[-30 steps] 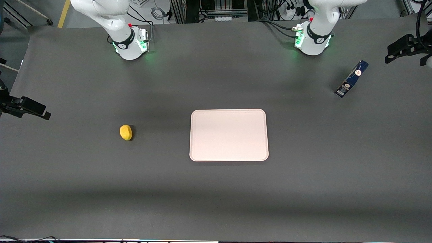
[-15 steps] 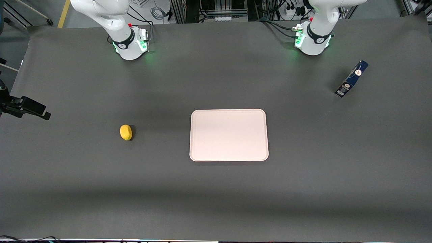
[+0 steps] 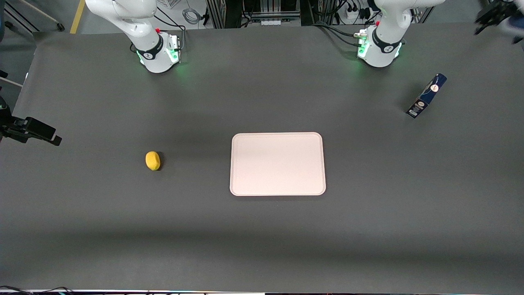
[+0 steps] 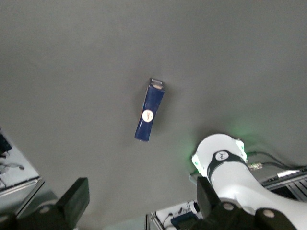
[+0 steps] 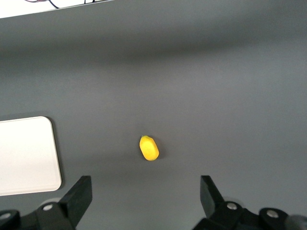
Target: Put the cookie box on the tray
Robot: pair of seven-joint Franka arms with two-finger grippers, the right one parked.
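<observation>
The cookie box (image 3: pixel 425 96) is a narrow navy carton with a round white-and-red logo. It lies on the dark table toward the working arm's end, well apart from the pale pink tray (image 3: pixel 278 164) at the table's middle. My left gripper (image 3: pixel 497 16) shows blurred at the table's edge, farther from the front camera than the box. In the left wrist view the gripper (image 4: pixel 142 203) hangs high above the cookie box (image 4: pixel 149 116), open, its fingers wide apart with nothing between them. A corner of the tray (image 5: pixel 26 155) shows in the right wrist view.
A small yellow lemon-shaped object (image 3: pixel 152 160) lies beside the tray toward the parked arm's end, seen also as the lemon (image 5: pixel 149 147) in the right wrist view. The working arm's white base (image 3: pixel 380 49) stands near the box.
My left gripper rose from beside the box, almost left the front view half a second ago, and now shows blurred farther from the camera. Box, tray and lemon have not moved.
</observation>
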